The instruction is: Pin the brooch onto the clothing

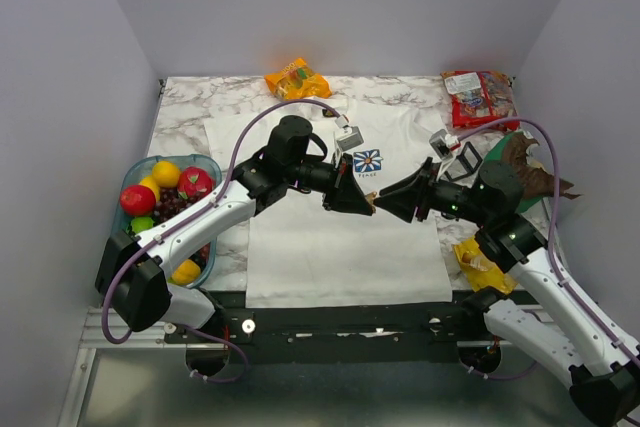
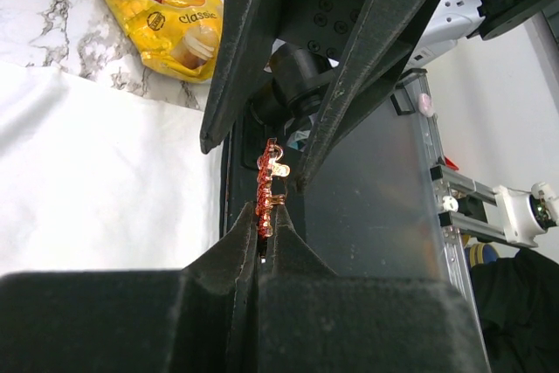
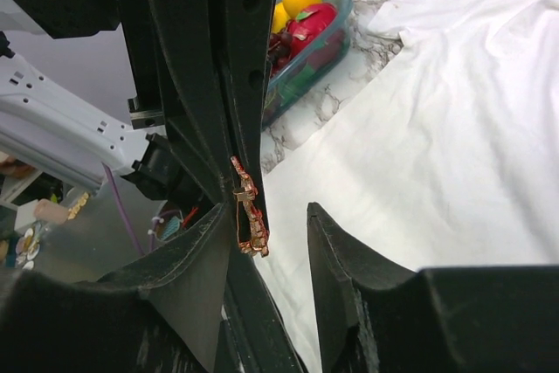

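The brooch (image 2: 265, 188), a tiny orange-red pin with a copper clasp, is pinched edge-on in my left gripper (image 2: 264, 218), which is shut on its lower end. It hangs above the white T-shirt (image 1: 340, 242), just below the blue-and-white daisy print (image 1: 367, 160). My right gripper (image 3: 269, 214) is open, tip to tip with the left one (image 1: 362, 201). The brooch (image 3: 250, 212) lies against the right gripper's left finger, with the other finger well apart. In the top view the right gripper (image 1: 386, 204) meets the left over the shirt's chest. The shirt also shows in both wrist views (image 2: 96, 181) (image 3: 437, 128).
A basket of fruit (image 1: 205, 162) stands at the left, beside the shirt. An orange snack bag (image 1: 296, 78) and a red one (image 1: 480, 95) lie at the back. A yellow Lay's bag (image 1: 478, 262) lies at the right, near a brown and green object (image 1: 528, 169).
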